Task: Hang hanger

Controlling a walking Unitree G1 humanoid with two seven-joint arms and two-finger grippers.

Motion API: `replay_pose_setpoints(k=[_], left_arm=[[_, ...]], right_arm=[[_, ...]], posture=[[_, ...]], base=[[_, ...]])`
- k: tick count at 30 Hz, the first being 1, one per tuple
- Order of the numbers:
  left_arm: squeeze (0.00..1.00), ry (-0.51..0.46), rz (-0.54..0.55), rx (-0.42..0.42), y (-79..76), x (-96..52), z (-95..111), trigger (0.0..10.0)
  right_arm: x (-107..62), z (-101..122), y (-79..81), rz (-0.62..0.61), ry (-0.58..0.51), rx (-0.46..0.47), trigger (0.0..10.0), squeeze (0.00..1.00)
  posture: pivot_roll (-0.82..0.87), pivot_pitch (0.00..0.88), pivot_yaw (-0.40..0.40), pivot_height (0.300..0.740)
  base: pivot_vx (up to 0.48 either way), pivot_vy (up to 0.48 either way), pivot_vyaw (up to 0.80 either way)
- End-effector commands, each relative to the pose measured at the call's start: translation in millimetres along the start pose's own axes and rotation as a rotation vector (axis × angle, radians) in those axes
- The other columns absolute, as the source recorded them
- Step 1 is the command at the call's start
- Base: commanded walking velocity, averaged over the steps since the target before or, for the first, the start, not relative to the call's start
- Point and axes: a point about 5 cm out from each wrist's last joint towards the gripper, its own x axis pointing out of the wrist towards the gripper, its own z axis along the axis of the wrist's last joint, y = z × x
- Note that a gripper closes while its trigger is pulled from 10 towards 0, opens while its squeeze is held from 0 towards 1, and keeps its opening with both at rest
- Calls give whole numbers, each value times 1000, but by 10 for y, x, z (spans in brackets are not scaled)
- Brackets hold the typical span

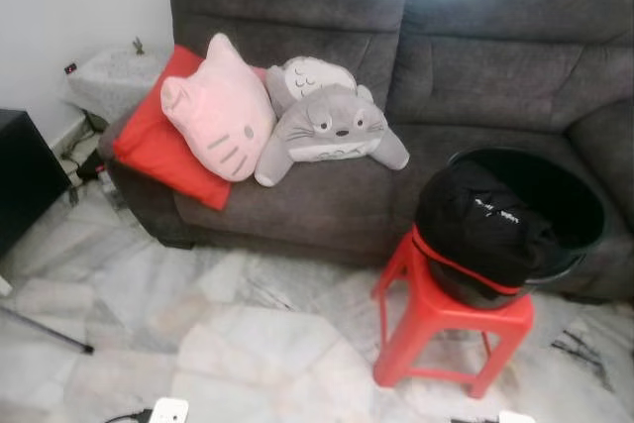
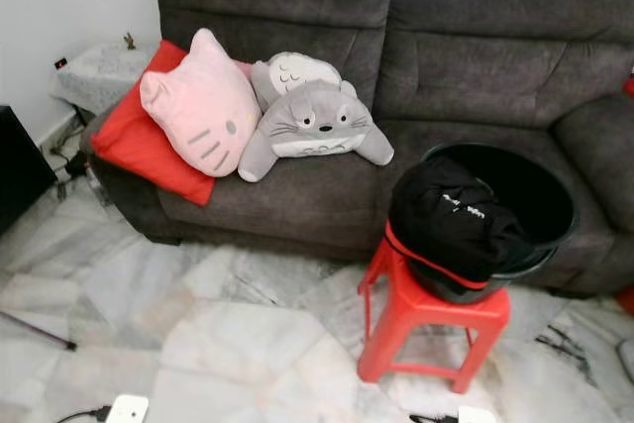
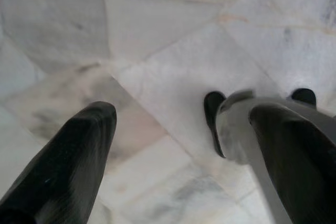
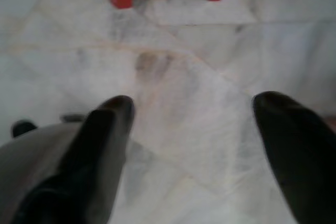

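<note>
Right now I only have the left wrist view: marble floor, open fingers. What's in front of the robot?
Observer: A grey sofa, with a red stool on the floor before its right half.
Operator: Anything on the stool?
Observer: A black tub, with a black cloth bundle draped over its near rim.
Operator: Right gripper?
Observer: The right gripper is open and empty, pointing at the floor near the stool's legs.
</note>
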Motion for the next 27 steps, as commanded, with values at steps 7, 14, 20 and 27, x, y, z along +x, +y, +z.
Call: replay_pose_setpoints(k=[7,14,20,27], left_arm=[[0,11,11,-8,1,-6,-35,10000],[0,13,11,-7,0,-6,-37,10000],[0,14,11,-7,-1,-6,-38,10000],[0,13,11,-6,1,-6,-35,10000]], right_arm=[[-3,-2,-27,-5,1,9,10000,0],[-3,-3,-25,-1,1,13,10000,0],[-3,0,-21,7,-4,19,10000,0],[-2,6,-22,9,-1,-4,10000,0]], posture=[[-29,0,-26,740],[-29,0,-26,740],[-29,0,-26,740],[-28,0,-28,740]], base=[[0,0,0],[0,0,0],[0,0,0],[0,0,0]])
